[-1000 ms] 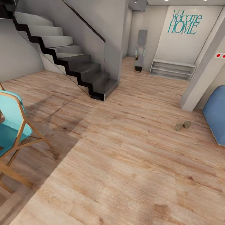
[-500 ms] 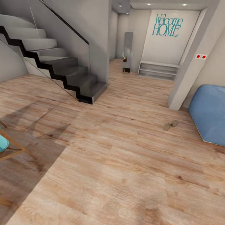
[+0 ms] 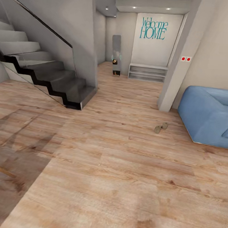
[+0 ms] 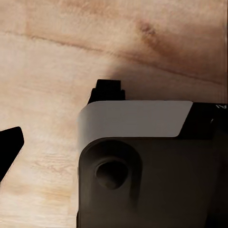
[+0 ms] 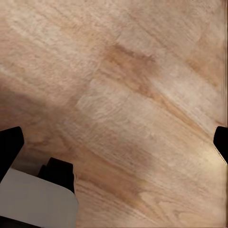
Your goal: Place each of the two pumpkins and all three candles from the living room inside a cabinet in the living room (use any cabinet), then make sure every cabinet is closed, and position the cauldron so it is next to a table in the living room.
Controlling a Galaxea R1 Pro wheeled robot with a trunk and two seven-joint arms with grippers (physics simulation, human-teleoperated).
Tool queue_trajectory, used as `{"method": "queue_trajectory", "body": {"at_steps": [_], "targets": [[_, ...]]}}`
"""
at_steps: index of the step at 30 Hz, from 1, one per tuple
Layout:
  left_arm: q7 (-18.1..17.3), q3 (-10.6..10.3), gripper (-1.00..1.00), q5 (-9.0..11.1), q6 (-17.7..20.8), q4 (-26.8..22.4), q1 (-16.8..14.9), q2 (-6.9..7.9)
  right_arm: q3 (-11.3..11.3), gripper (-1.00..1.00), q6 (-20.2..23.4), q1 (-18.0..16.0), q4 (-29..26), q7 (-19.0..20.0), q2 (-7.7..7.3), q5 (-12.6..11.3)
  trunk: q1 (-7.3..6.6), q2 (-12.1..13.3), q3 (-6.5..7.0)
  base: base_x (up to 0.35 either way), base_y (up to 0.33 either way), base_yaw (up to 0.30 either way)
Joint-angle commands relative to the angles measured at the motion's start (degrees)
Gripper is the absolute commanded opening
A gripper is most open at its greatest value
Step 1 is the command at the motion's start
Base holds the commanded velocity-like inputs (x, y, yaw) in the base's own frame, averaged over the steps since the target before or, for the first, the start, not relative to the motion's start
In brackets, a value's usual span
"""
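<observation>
Your head view looks over a wood floor [image 3: 115,182], with two small tan pumpkins [image 3: 161,127] lying on it, touching or nearly so, just beside the front corner of the blue sofa [image 3: 210,114]. A grey staircase [image 3: 45,74] rises on your left, and a "Welcome HOME" sign [image 3: 154,28] hangs above a low shelf [image 3: 147,72] down the hall. Your right end effector [image 5: 114,147] hangs over bare floor with its dark fingertips [image 5: 9,147] spread wide and holding nothing. Your left end effector's fingertip [image 4: 9,147] shows beside the robot's grey body [image 4: 142,166]; you cannot tell how it stands.
</observation>
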Motion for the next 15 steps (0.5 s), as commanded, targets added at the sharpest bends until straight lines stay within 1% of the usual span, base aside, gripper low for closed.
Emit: {"method": "queue_trajectory", "body": {"at_steps": [1,15], "targets": [[0.0,0.0,1.00,0.0,0.0,0.0,0.0,0.00,0.0,1.00,0.0,0.0,0.0,0.0,0.00,0.0,0.00,0.0,0.08,0.291,-0.156,-0.182],[0.0,0.0,1.00,0.0,0.0,0.1,0.0,0.00,0.0,1.00,0.0,0.0,-0.1,0.0,0.00,0.0,0.00,0.0,1.19,0.292,-0.157,-0.179]]}}
